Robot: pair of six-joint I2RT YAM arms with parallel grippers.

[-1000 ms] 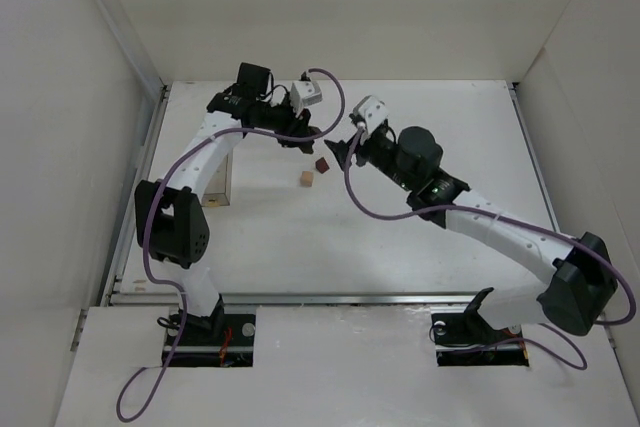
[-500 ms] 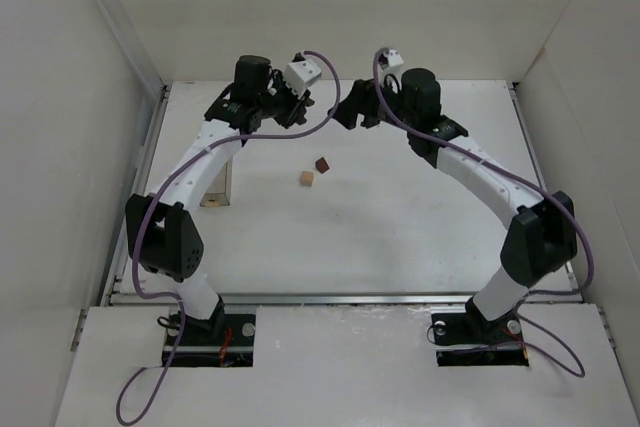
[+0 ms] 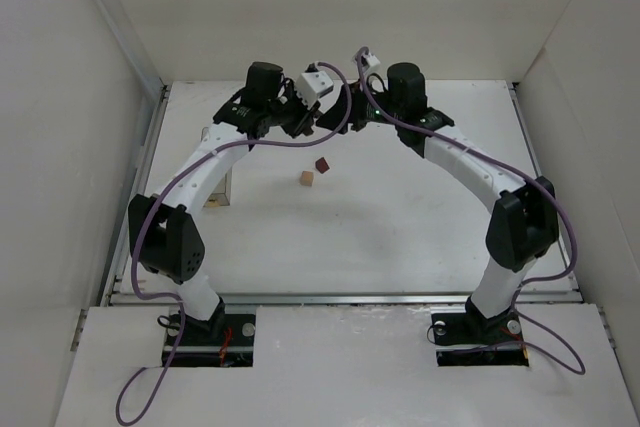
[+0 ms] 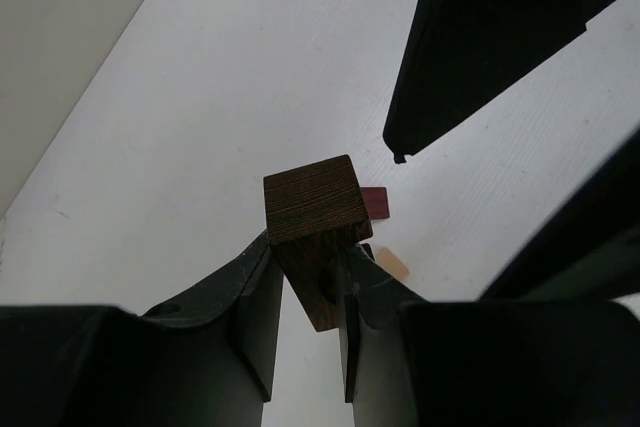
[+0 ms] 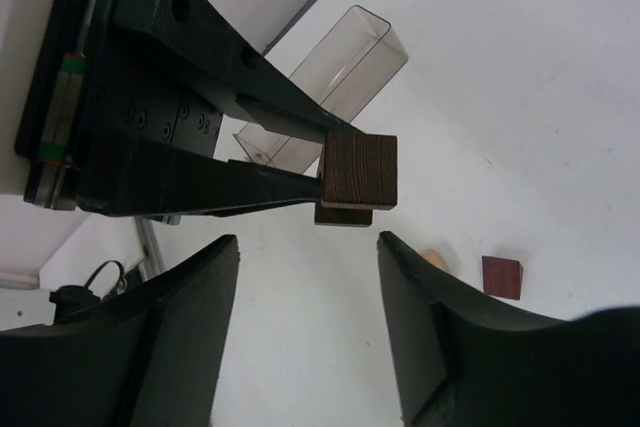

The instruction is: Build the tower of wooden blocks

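The left jaws are clamped on the dark brown block (image 4: 312, 202). Both fingers (image 4: 255, 317) squeeze its lower part, so its grained end sticks out past their tips. The block is held in the air, clear of the table (image 3: 400, 217).

The right jaws are spread wide with nothing between them. In the right wrist view the two fingers (image 5: 190, 317) frame the block, which sits just ahead of them without touching either. In the left wrist view these right fingers show as dark shapes above and to the right of the block.

From above we see the two arms arching toward each other, their wrists meeting over the far middle of the table. The jaws merge there into one dark cluster, so from that view we cannot tell how close they are.

On the table, nearer the arm bases than the held block, lie the maroon piece (image 3: 322, 164) and the tan cube (image 3: 307, 178). They are close together but apart, the cube a little left of the maroon piece and nearer the bases. The clear plastic box (image 5: 330, 77) is at the left of the table, well apart from both, beside the left arm.
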